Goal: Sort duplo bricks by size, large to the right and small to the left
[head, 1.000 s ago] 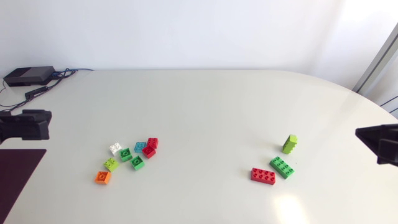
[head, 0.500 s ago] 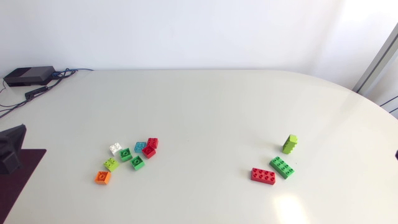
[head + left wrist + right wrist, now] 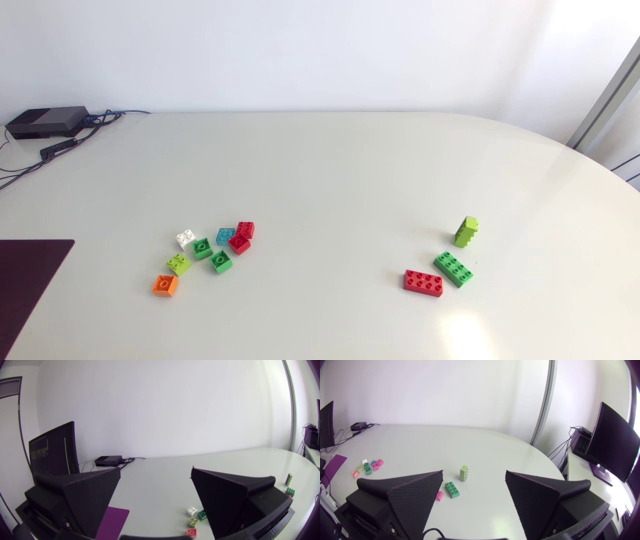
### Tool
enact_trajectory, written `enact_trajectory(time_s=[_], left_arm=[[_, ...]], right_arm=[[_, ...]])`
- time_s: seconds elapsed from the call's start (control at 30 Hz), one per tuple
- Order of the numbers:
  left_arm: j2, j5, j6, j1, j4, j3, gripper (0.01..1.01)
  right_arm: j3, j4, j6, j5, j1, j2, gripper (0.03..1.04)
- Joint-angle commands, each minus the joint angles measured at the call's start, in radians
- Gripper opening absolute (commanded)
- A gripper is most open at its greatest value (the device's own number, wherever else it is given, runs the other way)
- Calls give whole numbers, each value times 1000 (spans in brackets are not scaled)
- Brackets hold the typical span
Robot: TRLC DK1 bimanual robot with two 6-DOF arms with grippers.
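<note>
Several small bricks lie clustered on the table's left side: white (image 3: 185, 239), teal (image 3: 226, 236), red (image 3: 241, 236), lime (image 3: 179, 264), orange (image 3: 165, 285) and two green ones (image 3: 202, 248). On the right side are three large bricks: a lime one (image 3: 466, 231) standing on end, a green one (image 3: 454, 268) and a red one (image 3: 423, 282) lying flat. Neither arm shows in the head view. My left gripper (image 3: 156, 470) is open and holds nothing, the small cluster (image 3: 193, 516) ahead of it. My right gripper (image 3: 474, 474) is open and holds nothing, the lime brick (image 3: 464, 473) and green brick (image 3: 452, 489) ahead of it.
A black box (image 3: 45, 122) with cables sits at the table's rear left corner. A dark purple mat (image 3: 30, 285) lies at the left front edge.
Both grippers have drawn back out of the head view, the left one off the left edge and the right one off the right edge. The bricks have not moved.
</note>
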Motion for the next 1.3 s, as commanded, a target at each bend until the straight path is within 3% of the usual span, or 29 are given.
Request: enact_trajectory(time_s=[0.0,0.17,0.4,0.67,0.8,0.93,1.27], left_arm=[[-20,13,16,6,10,-47,984],[-17,78,42,5,173,-111,985],[-22,94,64,-17,446,-308,985],[-20,94,75,-103,773,-512,985],[-22,94,75,-156,836,-598,985],[-20,96,95,-159,886,-664,985],[-19,97,90,-147,817,-671,985]], right_arm=[[-32,51,-6,-5,-11,-16,905],[-167,281,-32,-3,-20,-16,908],[-377,631,-69,-3,-21,-14,954],[-572,878,-96,1,-1,-14,990],[-643,968,-113,0,20,-14,990],[-721,1047,-116,0,23,-12,990],[-856,1114,-133,12,25,-12,990]])
